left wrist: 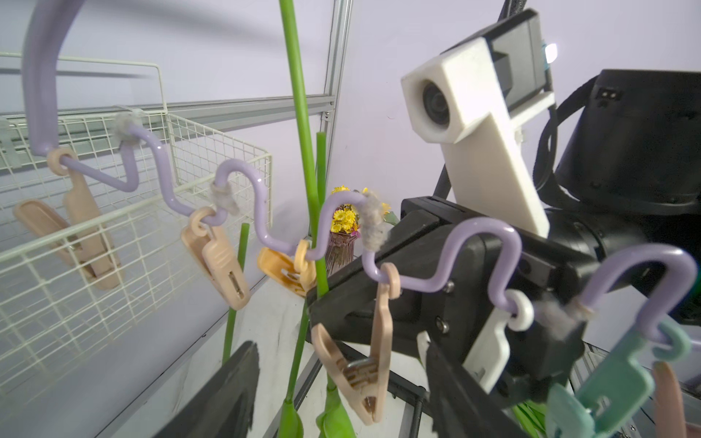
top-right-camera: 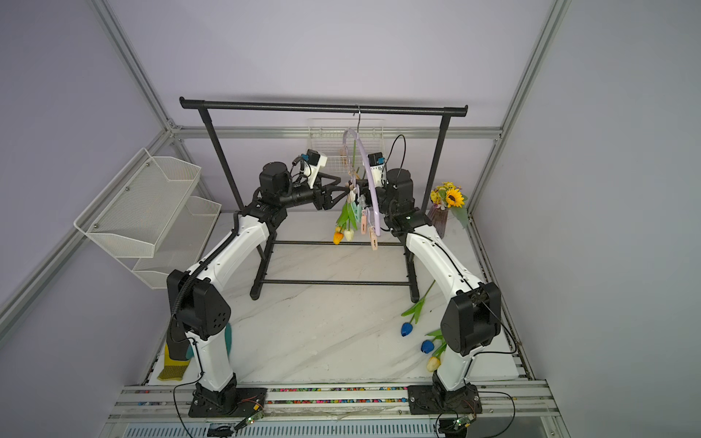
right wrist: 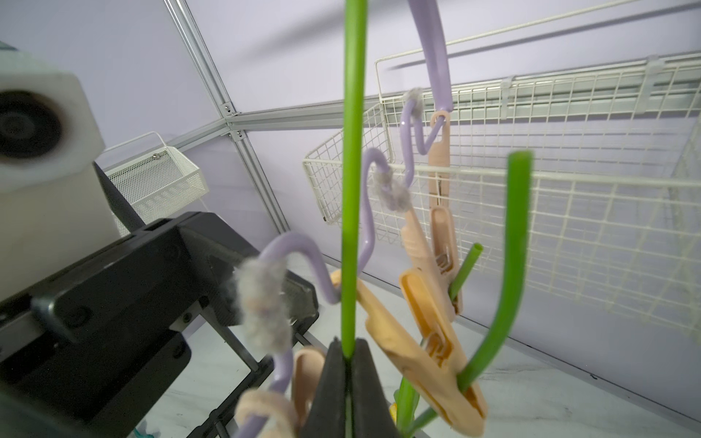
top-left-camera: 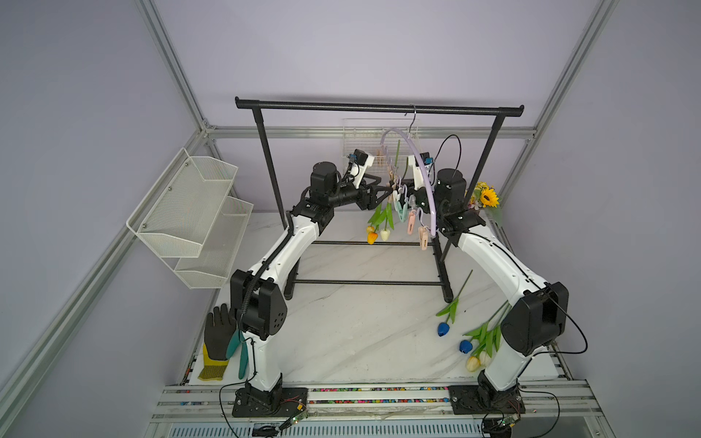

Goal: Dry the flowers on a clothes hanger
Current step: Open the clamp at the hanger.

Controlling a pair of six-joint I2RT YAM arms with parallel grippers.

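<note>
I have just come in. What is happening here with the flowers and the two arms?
Two robot arms are pinning tulips, heads down, to a lilac hanger on the black rack. The right gripper is shut on one green stem and holds it upright among the pins. The left gripper stands open at a beige pin. Two other stems are already clipped. Four more tulips lie on the table, near the right arm's base.

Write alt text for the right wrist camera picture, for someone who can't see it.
The right hand is shut on a green flower stem that stands upright beside the lilac clothes hanger. A peach clothespin on the hanger pinches another, curved stem, with a white wire basket behind.
</note>
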